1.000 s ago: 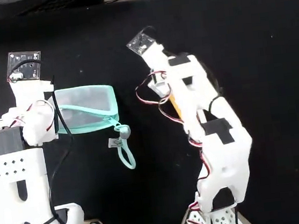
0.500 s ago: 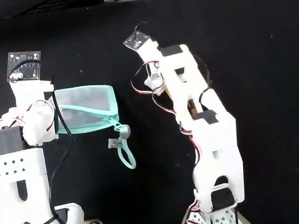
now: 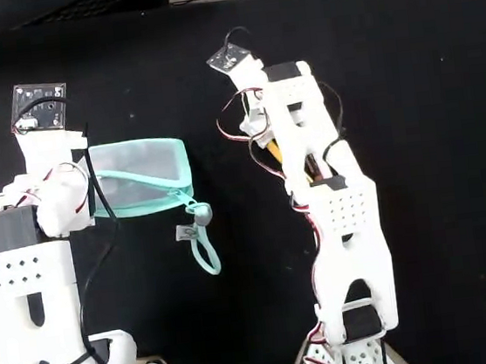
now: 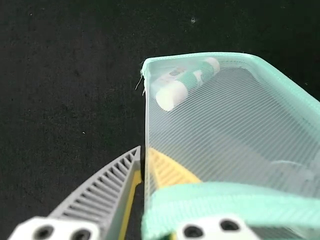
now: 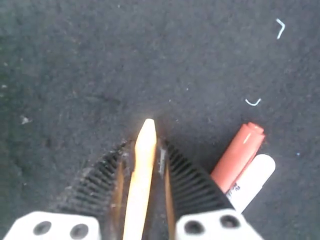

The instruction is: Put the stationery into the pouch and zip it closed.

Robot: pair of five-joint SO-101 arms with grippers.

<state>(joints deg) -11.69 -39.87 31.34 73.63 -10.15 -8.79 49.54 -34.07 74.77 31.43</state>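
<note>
The left end effector [image 4: 144,157] is clamping the pouch [image 3: 141,172], which is lying at 9 o'clock on the counter [image 3: 425,82] in the high view. Its wrist view is showing a white-green stick [image 4: 182,86] inside. The right end effector [image 5: 145,145] is gripping a pencil [image 5: 139,190]. Its wrist view is showing a marker [image 5: 236,156] and a white pen [image 5: 256,179] alongside.

Pouch [image 4: 225,135] — translucent ribbed plastic, matt black cloth table [image 3: 425,82], glossy plastic marker [image 5: 235,155], smooth yellow pencil [image 5: 142,170]
</note>
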